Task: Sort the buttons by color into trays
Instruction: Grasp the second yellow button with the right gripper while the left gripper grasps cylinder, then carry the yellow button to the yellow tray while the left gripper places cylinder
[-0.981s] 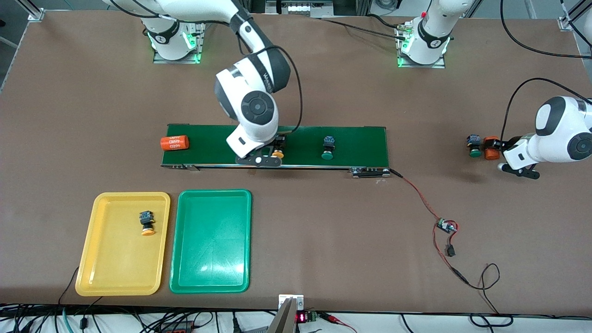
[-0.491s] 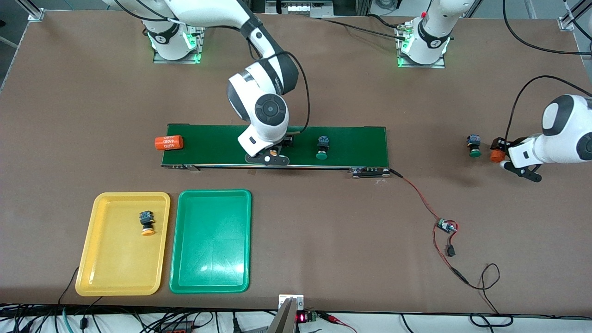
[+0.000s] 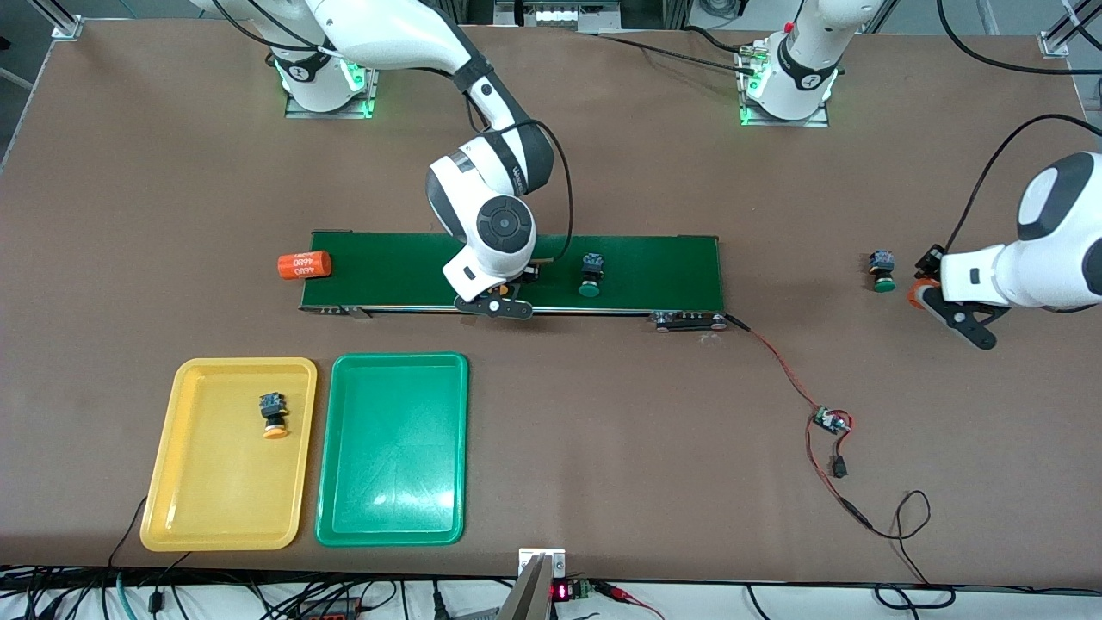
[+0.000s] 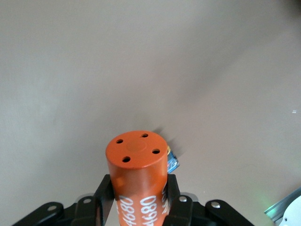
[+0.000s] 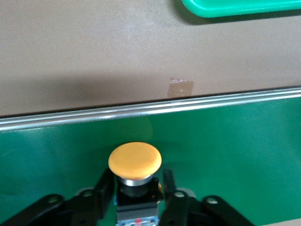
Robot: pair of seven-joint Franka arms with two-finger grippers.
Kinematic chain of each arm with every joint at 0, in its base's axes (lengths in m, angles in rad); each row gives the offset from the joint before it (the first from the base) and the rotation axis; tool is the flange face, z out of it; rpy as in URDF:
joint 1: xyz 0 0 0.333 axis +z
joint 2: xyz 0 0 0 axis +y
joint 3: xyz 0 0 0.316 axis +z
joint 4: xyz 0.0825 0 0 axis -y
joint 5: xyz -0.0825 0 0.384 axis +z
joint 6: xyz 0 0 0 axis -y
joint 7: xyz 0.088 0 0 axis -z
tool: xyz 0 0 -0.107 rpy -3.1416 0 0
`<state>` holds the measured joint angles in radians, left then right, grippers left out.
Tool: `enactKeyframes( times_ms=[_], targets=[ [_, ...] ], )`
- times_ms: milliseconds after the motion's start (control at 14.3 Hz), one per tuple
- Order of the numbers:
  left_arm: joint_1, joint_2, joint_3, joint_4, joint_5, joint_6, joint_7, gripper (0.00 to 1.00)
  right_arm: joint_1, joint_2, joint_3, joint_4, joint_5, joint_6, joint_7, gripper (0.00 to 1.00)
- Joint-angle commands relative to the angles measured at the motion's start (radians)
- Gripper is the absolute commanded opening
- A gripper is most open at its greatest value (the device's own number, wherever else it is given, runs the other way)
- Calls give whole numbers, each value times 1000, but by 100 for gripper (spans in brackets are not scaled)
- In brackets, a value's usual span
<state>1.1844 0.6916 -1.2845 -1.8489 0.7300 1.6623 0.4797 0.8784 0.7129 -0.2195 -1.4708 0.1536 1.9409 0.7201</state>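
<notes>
My right gripper (image 3: 495, 303) is down on the dark-green belt (image 3: 663, 267), closing on a yellow-capped button (image 5: 135, 160) whose dark body sits between its fingers (image 5: 104, 186). A green-capped button (image 3: 590, 275) stands on the belt beside it, toward the left arm's end. Another green button (image 3: 881, 271) sits on the bare table past the belt's end. My left gripper (image 3: 925, 297) hangs beside that button, shut on an orange cylinder (image 4: 137, 179) with white print. One yellow button (image 3: 274, 416) lies in the yellow tray (image 3: 215, 491). The green tray (image 3: 392, 465) next to it holds nothing.
A second orange cylinder (image 3: 304, 263) lies on the belt at its end toward the right arm. A red-and-black cable with a small circuit board (image 3: 831, 422) runs from the belt's motor toward the front edge. Both trays sit nearer the front camera than the belt.
My right gripper is now closing on the yellow button. The green button and the loose orange cylinder have travelled along the belt toward the right arm's end. My left gripper has drawn its cylinder away from the table's green button.
</notes>
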Motion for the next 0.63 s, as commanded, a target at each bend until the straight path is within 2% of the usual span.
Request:
enactKeyframes(
  times_ms=[0,140,280,350,561],
  targets=[
    [-92,-1,-15,34,-71,-27,115,26,-4,-20,-3,-10,17,1,9,17],
    [-173,17,-10,48,-139,-18,164,24,-4,-41,-14,-5,14,0,-4,14],
    [-288,22,-10,51,-144,-13,155,22,-35,-81,-55,15,14,-16,-10,14],
    [-355,22,-1,51,-144,19,154,22,-71,-84,-70,41,12,-43,-16,14],
    [-460,66,30,48,-149,154,190,23,-203,-64,-80,128,-11,-77,-74,14]
  ],
)
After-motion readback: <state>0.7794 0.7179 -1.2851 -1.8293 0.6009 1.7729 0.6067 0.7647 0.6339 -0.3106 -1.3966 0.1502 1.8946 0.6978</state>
